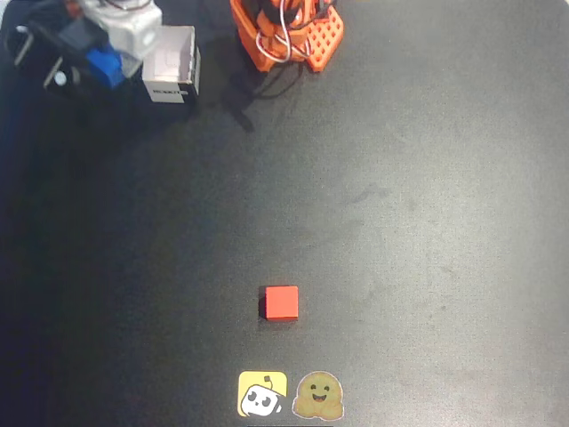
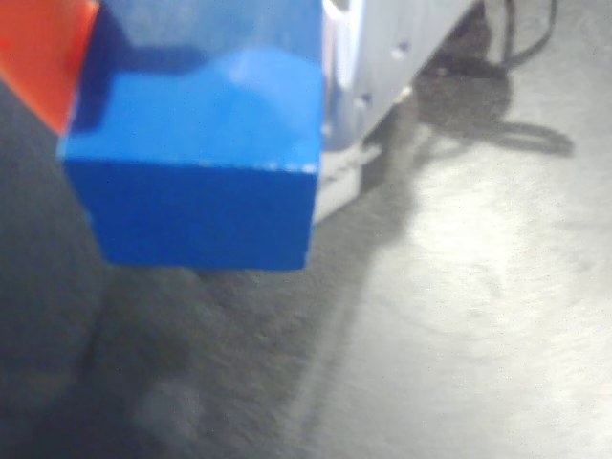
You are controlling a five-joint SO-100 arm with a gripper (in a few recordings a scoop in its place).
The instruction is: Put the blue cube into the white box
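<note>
In the overhead view the blue cube [image 1: 106, 67] sits in my gripper [image 1: 100, 64] at the top left, held just left of the white box [image 1: 174, 64]. The box is open-topped, with a dark label on its near side. In the wrist view the blue cube [image 2: 201, 163] looms large and close, lifted off the dark table, with an orange finger [image 2: 38, 48] against its left face. The grey plate of my other finger [image 2: 382, 67] stands right beside the cube. My gripper is shut on the cube.
A red cube [image 1: 282, 302] lies alone in the lower middle of the black table [image 1: 427, 222]. The arm's orange base [image 1: 289, 31] with cables stands at the top centre. Two stickers [image 1: 289, 396] mark the front edge.
</note>
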